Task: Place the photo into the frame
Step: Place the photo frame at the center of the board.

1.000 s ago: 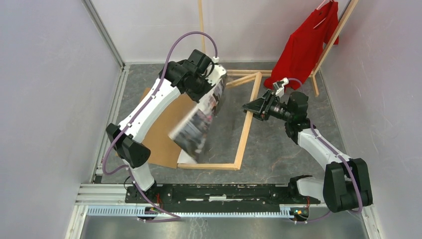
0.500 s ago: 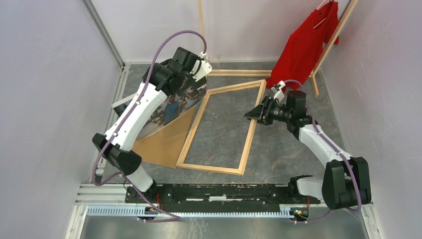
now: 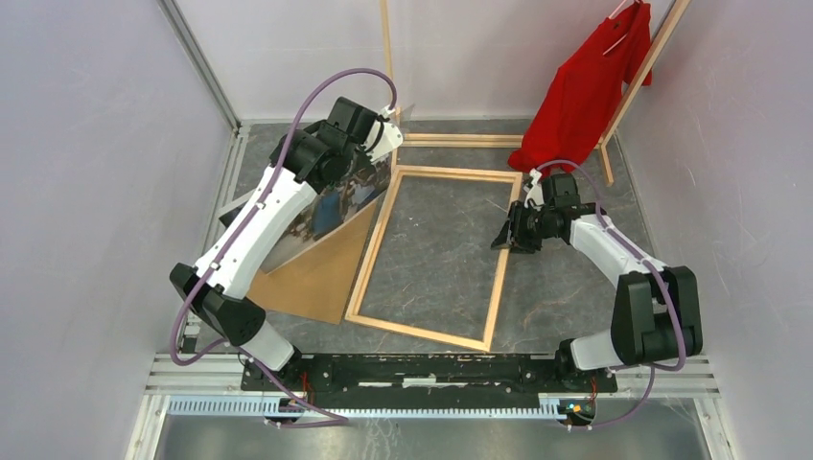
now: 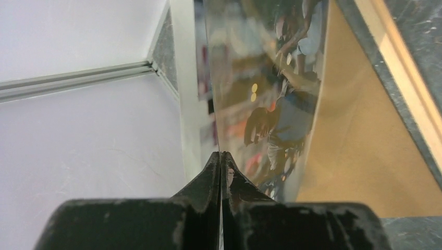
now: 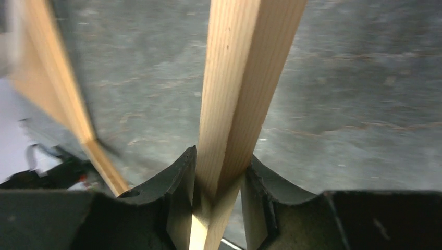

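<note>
Half done at best: left gripper (image 4: 221, 156) pinched tight on the photo (image 4: 271, 94) edge, print held tilted above the cardboard backing board (image 3: 316, 283), beside the frame (image 5: 245, 67). Right gripper (image 5: 219, 177) clamps the frame's right rail. Frame lies empty; insertion left.

Pale wood with a fine straight grain and no visible shine forms the frame (image 3: 460, 172), lying on a table (image 3: 431, 249) of dark grey, mottled, matt sheet. At left, the photo (image 3: 331, 206) is thin paper with a high gloss that catches glare. The backing board (image 3: 312, 283) is dull brown cardboard. The left gripper (image 4: 221, 154) has scuffed matt black fingers (image 4: 245, 190), and the left arm (image 3: 264, 211) has smooth white plastic shells. At far right, the red shirt (image 3: 585, 91) is soft cloth. A bare aluminium rail (image 3: 192, 367) edges the near side.
</note>
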Controlling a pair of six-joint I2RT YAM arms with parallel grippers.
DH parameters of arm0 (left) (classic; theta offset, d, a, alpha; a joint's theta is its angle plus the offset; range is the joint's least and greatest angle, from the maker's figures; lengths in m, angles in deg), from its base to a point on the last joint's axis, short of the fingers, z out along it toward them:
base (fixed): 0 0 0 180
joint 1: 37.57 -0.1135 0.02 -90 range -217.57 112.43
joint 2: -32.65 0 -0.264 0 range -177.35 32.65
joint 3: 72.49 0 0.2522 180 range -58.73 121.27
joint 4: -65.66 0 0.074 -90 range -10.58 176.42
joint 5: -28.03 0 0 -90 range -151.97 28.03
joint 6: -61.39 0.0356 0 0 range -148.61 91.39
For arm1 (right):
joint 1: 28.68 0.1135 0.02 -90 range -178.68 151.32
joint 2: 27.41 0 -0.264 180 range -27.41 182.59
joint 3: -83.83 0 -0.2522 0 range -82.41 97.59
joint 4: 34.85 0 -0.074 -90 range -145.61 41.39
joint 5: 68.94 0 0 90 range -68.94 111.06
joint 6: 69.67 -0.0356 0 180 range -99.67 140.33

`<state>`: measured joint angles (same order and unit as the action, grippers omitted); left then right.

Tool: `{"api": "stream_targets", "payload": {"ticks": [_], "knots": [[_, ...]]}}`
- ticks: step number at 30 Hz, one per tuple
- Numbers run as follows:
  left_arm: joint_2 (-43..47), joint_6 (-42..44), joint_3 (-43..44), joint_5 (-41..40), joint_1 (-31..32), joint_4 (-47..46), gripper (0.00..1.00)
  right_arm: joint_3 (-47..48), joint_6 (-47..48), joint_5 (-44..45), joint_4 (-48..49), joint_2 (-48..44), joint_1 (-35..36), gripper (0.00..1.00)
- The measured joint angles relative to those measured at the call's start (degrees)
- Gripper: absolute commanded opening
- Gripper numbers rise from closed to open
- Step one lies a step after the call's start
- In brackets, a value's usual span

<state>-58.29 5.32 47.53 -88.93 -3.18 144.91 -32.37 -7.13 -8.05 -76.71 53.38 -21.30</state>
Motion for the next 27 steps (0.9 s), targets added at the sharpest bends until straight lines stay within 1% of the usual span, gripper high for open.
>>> {"api": "stream_targets", "payload": {"ticks": [4,8,11,16,18,20,21,22,23,25,27], "knots": [[0.6,2.9,-2.2,-3.1,0.0,-3.6,0.02,0.7,5.8,9.1,-2.3,3.5,0.2,0.43],[2.2,6.9,-7.5,-6.1,-0.5,-8.8,0.02,3.0,8.8,17.2,-3.0,7.2,1.2,0.48],[2.7,8.6,-9.6,-6.9,-1.1,-10.5,0.02,5.0,9.9,21.9,-2.9,9.9,3.4,0.59],[2.6,8.9,-8.8,-6.5,-1.8,-10.4,0.02,6.8,9.9,28.2,-2.9,12.1,7.0,0.8],[2.1,8.2,-6.0,-5.0,-1.9,-8.1,0.02,6.8,9.5,29.6,-3.0,11.5,7.9,0.85],[0.3,6.4,0.2,-2.5,-1.9,-3.9,0.02,6.7,8.7,30.1,-3.0,9.4,8.2,0.9],[-1.3,5.1,5.2,-0.5,-1.9,-1.2,0.02,6.7,7.9,29.9,-2.8,6.8,8.2,0.95],[-2.3,4.2,8.2,1.1,-1.9,0.1,0.02,6.7,7.7,29.8,-2.6,6.1,8.2,0.98],[-3.4,2.9,11.7,3.8,-1.9,2.1,0.02,6.7,7.0,28.7,-2.0,4.0,8.2,0.98],[-4.8,0.7,15.7,9.2,-1.9,4.8,0.02,6.6,5.6,25.9,0.1,-0.2,8.1,0.98],[-5.6,-0.9,16.5,14.9,-1.7,7.5,0.05,6.1,4.1,22.2,2.9,-3.6,8.1,0.98]]}}
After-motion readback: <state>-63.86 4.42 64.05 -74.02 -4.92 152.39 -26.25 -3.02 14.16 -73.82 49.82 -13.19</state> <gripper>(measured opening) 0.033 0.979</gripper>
